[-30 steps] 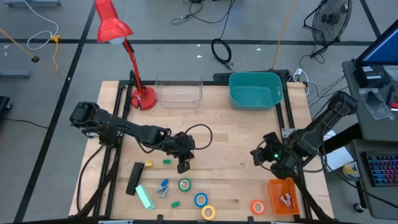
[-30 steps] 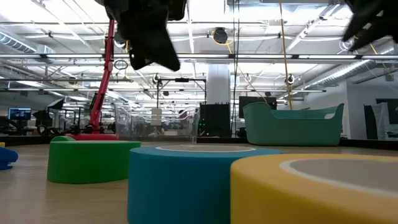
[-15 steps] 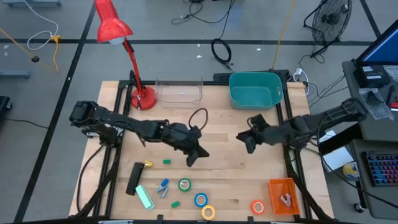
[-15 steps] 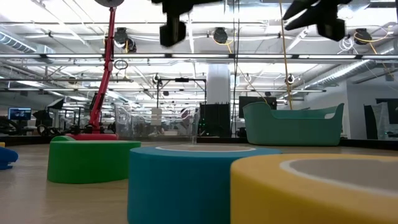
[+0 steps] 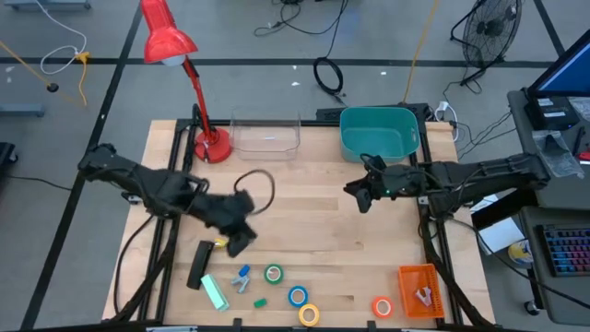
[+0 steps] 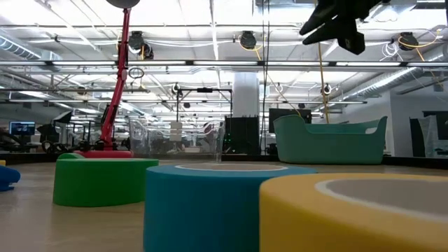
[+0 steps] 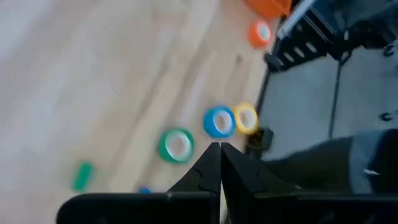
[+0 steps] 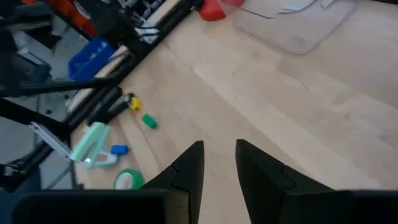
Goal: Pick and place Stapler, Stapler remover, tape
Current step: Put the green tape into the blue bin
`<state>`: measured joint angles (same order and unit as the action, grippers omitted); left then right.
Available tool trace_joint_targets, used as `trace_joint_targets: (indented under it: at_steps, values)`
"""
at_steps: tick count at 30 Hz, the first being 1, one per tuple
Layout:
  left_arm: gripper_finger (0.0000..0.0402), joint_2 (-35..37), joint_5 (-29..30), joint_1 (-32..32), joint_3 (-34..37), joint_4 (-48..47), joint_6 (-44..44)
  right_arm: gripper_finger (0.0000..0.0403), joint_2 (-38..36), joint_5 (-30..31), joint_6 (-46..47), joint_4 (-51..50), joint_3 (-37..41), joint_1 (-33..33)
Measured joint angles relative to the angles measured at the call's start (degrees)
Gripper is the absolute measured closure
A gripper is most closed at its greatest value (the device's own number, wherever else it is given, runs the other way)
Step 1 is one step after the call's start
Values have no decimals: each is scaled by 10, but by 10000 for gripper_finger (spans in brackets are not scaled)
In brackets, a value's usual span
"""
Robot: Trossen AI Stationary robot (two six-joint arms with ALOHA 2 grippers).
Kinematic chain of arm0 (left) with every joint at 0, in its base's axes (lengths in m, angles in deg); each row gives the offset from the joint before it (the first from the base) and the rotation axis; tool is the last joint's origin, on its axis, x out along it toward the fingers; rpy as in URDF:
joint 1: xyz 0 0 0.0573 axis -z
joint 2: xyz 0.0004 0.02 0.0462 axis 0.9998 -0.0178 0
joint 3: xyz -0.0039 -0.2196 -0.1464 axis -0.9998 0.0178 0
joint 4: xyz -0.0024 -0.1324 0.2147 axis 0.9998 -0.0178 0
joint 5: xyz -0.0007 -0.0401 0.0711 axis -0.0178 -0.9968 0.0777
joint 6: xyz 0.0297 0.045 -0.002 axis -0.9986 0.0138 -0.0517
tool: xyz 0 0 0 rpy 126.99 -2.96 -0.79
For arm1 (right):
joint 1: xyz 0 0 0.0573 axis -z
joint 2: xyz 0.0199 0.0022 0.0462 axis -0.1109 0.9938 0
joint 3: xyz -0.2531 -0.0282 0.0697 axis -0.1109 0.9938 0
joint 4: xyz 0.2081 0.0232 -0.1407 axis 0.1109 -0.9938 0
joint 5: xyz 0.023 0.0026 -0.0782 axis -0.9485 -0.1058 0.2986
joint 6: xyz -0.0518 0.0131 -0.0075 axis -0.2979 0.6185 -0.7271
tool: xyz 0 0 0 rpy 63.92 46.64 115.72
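The black stapler (image 5: 198, 265) lies flat near the table's left front. A mint-green bar (image 5: 215, 292) and the small blue stapler remover (image 5: 241, 277) lie beside it. The green tape roll (image 5: 274, 273), blue roll (image 5: 297, 296), yellow roll (image 5: 309, 314) and orange roll (image 5: 382, 306) lie flat along the near edge. My left gripper (image 5: 240, 244) hovers shut just right of the stapler's far end; its wrist view shows the fingers (image 7: 217, 149) closed and empty. My right gripper (image 5: 355, 195) hangs open above the table's middle right, in front of the teal bin, and holds nothing (image 8: 217, 152).
A teal bin (image 5: 378, 134) and a clear container (image 5: 265, 136) stand at the far edge, next to a red lamp (image 5: 210, 145). An orange tray (image 5: 419, 290) sits at the near right corner. Small green pieces (image 5: 247, 240) lie among the items. Bare wood lies between the grippers.
My left gripper first swung right past the green roll, then drew back toward the table's left and now hovers by the stapler. My right gripper travelled from the middle of the table's right side toward the far edge and the table's middle. No object has moved.
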<state>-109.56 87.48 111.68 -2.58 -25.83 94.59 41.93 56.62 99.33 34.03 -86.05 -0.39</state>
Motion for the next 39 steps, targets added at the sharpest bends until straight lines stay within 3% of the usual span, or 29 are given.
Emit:
trace_joint_targets:
  at_steps: [3, 7, 13, 25, 35, 39]
  values:
    - [385, 0, 3, 53, 7, -65, 73, 314, 8, -1, -2, 2, 0, 4]
    - [384, -13, 9, 112, 16, -84, 156, 314, 17, -1, -3, 8, 0, 4]
    - [370, -54, 7, 162, 18, -129, 220, 314, 26, -1, -6, 12, 0, 4]
    - [231, -190, -45, 176, 18, -131, 205, 314, 27, 0, -10, 10, 0, 4]
    - [218, -231, -13, 186, 18, -115, 223, 314, 27, 1, -17, 10, 0, 4]
    - [218, -231, -27, 173, 45, -52, 225, 314, 27, 1, -18, 10, 0, 4]
